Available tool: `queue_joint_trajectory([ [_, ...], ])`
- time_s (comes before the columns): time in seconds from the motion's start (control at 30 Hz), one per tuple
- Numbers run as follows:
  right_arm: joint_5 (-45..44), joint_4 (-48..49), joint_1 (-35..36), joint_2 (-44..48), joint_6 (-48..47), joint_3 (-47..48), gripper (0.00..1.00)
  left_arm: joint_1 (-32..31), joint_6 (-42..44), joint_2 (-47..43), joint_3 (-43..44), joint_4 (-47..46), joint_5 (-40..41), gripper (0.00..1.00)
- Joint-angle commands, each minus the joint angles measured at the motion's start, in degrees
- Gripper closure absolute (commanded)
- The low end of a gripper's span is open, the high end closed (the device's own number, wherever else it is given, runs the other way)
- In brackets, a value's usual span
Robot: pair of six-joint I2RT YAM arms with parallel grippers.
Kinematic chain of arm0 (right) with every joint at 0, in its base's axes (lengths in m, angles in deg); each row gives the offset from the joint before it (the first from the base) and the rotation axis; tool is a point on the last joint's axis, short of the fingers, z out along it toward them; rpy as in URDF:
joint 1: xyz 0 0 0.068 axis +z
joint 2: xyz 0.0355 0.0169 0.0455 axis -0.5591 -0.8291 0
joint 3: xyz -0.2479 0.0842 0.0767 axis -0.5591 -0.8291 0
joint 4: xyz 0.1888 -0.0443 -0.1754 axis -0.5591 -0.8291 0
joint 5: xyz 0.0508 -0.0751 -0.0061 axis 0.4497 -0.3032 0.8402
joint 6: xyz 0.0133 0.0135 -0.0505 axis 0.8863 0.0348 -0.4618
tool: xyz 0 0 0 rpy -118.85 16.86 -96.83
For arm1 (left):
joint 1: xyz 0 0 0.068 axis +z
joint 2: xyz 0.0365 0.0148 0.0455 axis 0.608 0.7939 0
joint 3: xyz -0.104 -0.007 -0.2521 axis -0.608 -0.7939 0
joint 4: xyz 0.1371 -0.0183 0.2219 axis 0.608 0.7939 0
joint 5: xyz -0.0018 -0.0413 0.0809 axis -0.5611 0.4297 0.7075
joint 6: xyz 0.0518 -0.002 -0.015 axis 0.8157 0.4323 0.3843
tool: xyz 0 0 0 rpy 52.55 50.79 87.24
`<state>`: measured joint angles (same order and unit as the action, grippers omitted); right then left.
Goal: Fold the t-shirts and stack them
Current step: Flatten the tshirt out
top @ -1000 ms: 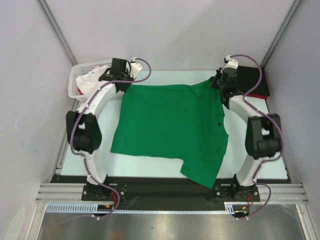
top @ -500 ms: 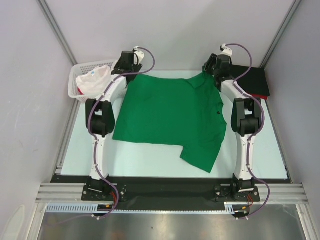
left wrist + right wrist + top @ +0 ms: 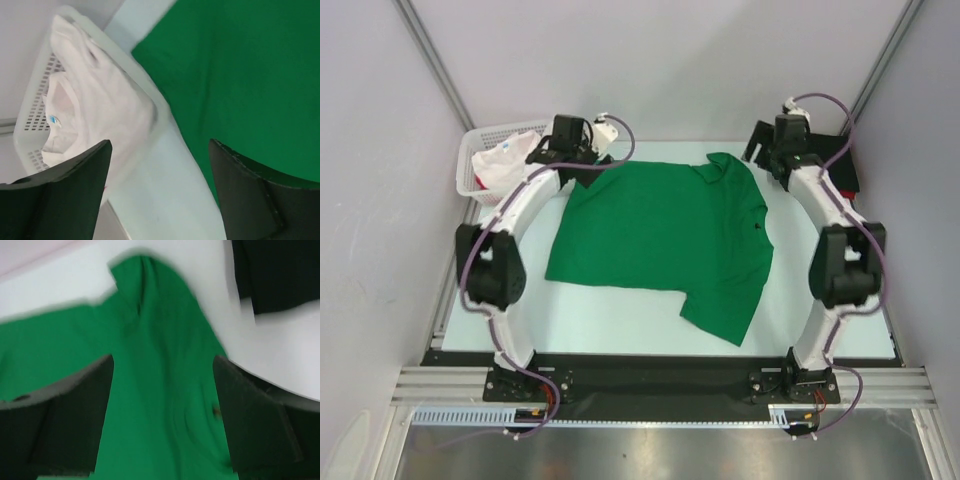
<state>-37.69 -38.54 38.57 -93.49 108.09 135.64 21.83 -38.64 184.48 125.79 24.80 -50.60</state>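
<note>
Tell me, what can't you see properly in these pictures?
White t-shirt in the white plastic mesh basket: left wrist view, its small blue print is too tiny to read.
Black t-shirt: top view, the right arm covers part; right wrist view cuts it off at the edge.
Bright green t-shirt: right wrist view is blurred, hiding its fine detail.
</note>
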Motion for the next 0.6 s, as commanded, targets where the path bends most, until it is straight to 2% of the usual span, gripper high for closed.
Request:
queue_joint_trajectory([
  [0.0, 0.4, -5.7, 0.0, 16.9, 3.5, -16.9, 0.15, -1.3, 11.7, -13.4, -14.0, 8.1, -10.3, 0.18],
  [0.03, 2.7, -6.5, 0.0, 19.7, 4.4, -20.2, 0.15, -1.2, 16.7, -18.0, -18.0, 8.3, -9.8, 0.2],
  [0.13, 5.3, -11.0, 0.6, 27.8, 8.8, -32.1, 0.16, -1.0, 25.7, -24.0, -32.5, 8.3, -6.6, 0.25],
  [0.17, 5.4, -13.9, 1.0, 29.3, 9.7, -34.4, 0.15, -0.8, 27.8, -27.4, -38.8, 8.4, -4.3, 0.26],
  [0.27, 3.7, -19.3, 5.7, 35.1, 12.7, -41.5, 0.17, 0.4, 33.2, -33.0, -48.5, 5.9, -1.3, 0.25],
  [0.33, 0.1, -22.4, 11.2, 38.2, 14.6, -44.7, 0.17, 2.5, 35.6, -34.0, -50.7, 6.1, -3.5, 0.23],
  [0.47, -0.1, -27.9, 16.1, 43.3, 20.4, -50.3, 0.18, 4.3, 36.8, -32.5, -53.0, 5.9, -5.3, 0.23],
  [0.57, 0.3, -27.8, 19.4, 47.9, 25.8, -55.3, 0.19, 4.3, 36.8, -29.6, -54.9, 4.1, -5.0, 0.25],
])
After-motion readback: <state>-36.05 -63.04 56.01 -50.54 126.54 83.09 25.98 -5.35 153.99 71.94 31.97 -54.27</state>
